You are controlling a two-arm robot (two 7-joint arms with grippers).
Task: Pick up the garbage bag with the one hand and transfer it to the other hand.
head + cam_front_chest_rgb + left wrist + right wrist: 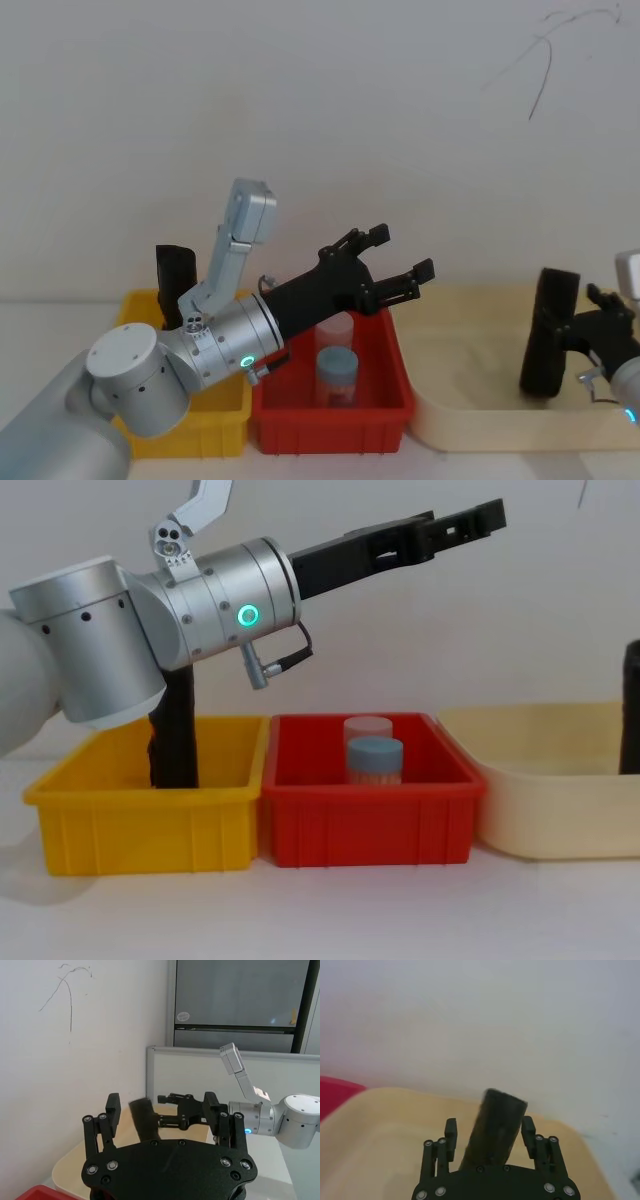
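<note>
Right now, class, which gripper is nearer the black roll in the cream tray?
Right. The right gripper has open jaws flanking the black roll; the left gripper hovers apart, above the red bin.

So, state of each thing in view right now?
left hand: open, empty, raised above the red bin
right hand: low over the beige tray, at the garbage bag
garbage bag: standing in the beige tray
black roll: standing in the yellow bin
blue-lidded jar: upright, capped, in the red bin
pale jar: upright behind it, same bin
</note>
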